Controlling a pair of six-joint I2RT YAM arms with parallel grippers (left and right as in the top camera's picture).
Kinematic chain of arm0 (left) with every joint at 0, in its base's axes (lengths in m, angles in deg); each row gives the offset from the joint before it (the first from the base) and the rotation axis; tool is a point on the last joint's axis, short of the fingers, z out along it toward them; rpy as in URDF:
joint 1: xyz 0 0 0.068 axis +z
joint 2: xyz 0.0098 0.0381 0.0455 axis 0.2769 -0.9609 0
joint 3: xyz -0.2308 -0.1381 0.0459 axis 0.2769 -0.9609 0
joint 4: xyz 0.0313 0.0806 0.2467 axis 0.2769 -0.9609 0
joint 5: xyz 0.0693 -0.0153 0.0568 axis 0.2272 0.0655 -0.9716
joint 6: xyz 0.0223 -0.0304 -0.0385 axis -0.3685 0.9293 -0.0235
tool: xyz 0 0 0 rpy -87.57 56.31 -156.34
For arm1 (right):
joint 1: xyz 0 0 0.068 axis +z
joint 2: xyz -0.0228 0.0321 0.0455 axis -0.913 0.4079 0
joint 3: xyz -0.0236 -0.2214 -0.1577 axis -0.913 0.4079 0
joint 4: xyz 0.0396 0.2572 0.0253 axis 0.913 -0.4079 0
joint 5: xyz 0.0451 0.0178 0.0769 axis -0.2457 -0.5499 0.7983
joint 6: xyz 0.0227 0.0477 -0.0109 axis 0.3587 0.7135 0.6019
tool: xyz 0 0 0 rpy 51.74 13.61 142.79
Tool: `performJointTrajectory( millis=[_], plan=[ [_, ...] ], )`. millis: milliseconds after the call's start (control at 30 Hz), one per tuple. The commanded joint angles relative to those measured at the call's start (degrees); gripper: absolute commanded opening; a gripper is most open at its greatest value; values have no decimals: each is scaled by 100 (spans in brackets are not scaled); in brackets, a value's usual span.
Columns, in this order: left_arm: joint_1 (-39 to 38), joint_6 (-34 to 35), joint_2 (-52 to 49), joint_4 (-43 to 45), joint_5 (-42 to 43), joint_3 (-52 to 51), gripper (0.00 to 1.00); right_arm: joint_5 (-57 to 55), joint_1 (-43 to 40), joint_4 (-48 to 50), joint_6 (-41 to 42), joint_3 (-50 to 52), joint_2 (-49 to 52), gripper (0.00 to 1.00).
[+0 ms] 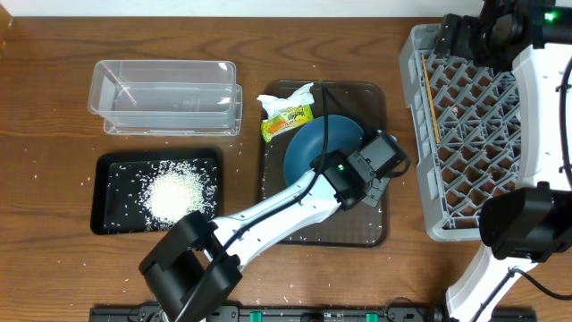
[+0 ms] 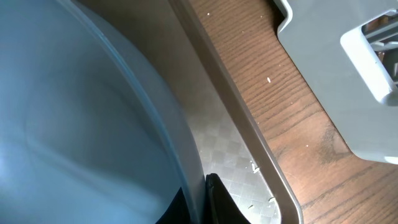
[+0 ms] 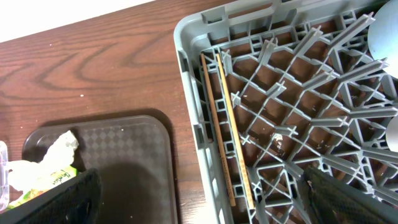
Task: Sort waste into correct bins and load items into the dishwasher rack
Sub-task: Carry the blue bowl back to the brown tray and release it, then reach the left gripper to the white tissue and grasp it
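Observation:
The dark-blue bowl (image 1: 313,148) sits on the brown serving tray (image 1: 326,228). My left gripper (image 1: 365,163) is shut on the bowl's right rim; in the left wrist view the rim of the bowl (image 2: 81,124) runs between the two fingers (image 2: 200,205). The white napkin (image 1: 286,97) and the yellow-green wrapper (image 1: 288,122) lie at the tray's back. My right gripper (image 1: 460,36) hangs open and empty over the back left corner of the grey rack (image 1: 474,215). The chopsticks (image 3: 225,124) lie in the rack (image 3: 193,118) along its left wall. The rice (image 1: 174,192) is heaped in the black tray (image 1: 107,215).
The clear tub (image 1: 165,94) stands behind the black tray. Loose grains are scattered on the wood around them. A pale-blue rounded shape (image 3: 384,28) shows in the rack at the right wrist view's edge. The napkin (image 3: 46,163) and the brown tray (image 3: 130,155) show there too.

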Motion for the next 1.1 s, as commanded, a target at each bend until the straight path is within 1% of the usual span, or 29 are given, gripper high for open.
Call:
performJointTrajectory(
  millis=[0, 233, 267, 300, 333, 400, 467, 633, 733, 800, 900, 1000, 1067],
  plan=[
    [-48, -50, -125, 24, -24, 50, 6, 22, 28, -4, 61, -17, -160, 99],
    [-48, -50, -127, 24, -22, 50, 8, 22, 28, -4, 61, -17, -160, 99],
    [-48, -50, -127, 22, -22, 50, 14, 22, 28, -4, 61, -17, -160, 99],
    [-48, -50, -127, 24, -22, 50, 17, 22, 28, -4, 61, -17, -160, 99],
    [-48, -50, -127, 24, -22, 50, 24, 22, 28, -4, 61, -17, -160, 99],
    [-48, -50, -127, 26, -22, 50, 29, 22, 28, -4, 61, -17, -160, 99],
    [-48, -50, -127, 24, -24, 50, 31, 22, 28, -4, 61, -17, -160, 99],
    [-46, -52, -114, 26, -26, 52, 31, 22, 28, -4, 61, -17, -160, 99],
    [-24, -52, -50, 26, -33, 63, 33, 22, 28, -4, 61, -17, -160, 99],
    [33, -57, 31, 24, -118, 63, 42, 22, 28, -4, 61, -17, -160, 99],
    [175, -284, 203, 52, -435, 66, 42, 22, 28, -4, 61, -17, -160, 99],
    [345, -295, 411, 74, -942, 83, 54, 22, 28, -4, 61, -17, -160, 99],
    [485, -297, 529, 170, -1263, 85, 59, 22, 28, -4, 61, -17, -160, 99]
  ],
)
